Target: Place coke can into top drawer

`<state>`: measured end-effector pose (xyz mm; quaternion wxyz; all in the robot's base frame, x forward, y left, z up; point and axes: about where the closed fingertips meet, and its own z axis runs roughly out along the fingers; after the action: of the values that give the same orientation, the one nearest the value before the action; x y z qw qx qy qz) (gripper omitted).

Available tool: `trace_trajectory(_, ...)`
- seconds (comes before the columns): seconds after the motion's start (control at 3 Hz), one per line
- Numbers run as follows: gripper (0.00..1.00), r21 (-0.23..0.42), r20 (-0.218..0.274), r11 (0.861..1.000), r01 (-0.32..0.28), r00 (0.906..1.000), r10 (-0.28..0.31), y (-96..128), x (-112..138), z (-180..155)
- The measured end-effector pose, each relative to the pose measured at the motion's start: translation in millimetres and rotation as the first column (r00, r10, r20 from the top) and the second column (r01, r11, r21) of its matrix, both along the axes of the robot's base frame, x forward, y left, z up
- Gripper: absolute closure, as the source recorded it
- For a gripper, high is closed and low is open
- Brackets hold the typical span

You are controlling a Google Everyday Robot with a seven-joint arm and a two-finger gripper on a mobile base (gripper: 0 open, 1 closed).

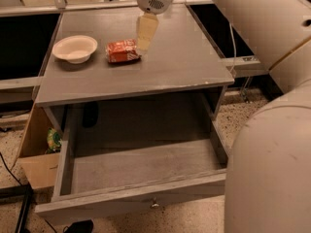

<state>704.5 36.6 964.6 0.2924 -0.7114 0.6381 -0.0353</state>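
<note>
The coke can (122, 51) is a dented red-orange can lying on its side on the grey cabinet top (184, 57), right of a cream bowl (75, 48). My gripper (144, 41) hangs down from the white wrist at the top of the view. It is just right of the can, close to its right end and well above the surface. It holds nothing that I can see. The top drawer (141, 171) is pulled wide open below the cabinet top. Its inside is bare except for a dark object at the back left, and a small metal knob (154, 205) sits on its pale front edge.
My own arm (272, 159) fills the right side of the view and hides the floor there. A cardboard box (36, 166) with a green packet (53, 140) stands left of the drawer. A frame rail (245, 59) and cable lie right of the cabinet.
</note>
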Motion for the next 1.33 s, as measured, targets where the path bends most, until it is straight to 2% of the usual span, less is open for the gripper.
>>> trace_trajectory(0.67, 0.00, 0.029, -0.009, 1.000, 0.008, 0.9999, -0.008, -4.6, 32.7, -31.0)
trace_trajectory(1.33, 0.04, 0.071, -0.037, 0.997, 0.000, 0.9993, 0.003, 7.1, 62.2, -51.1)
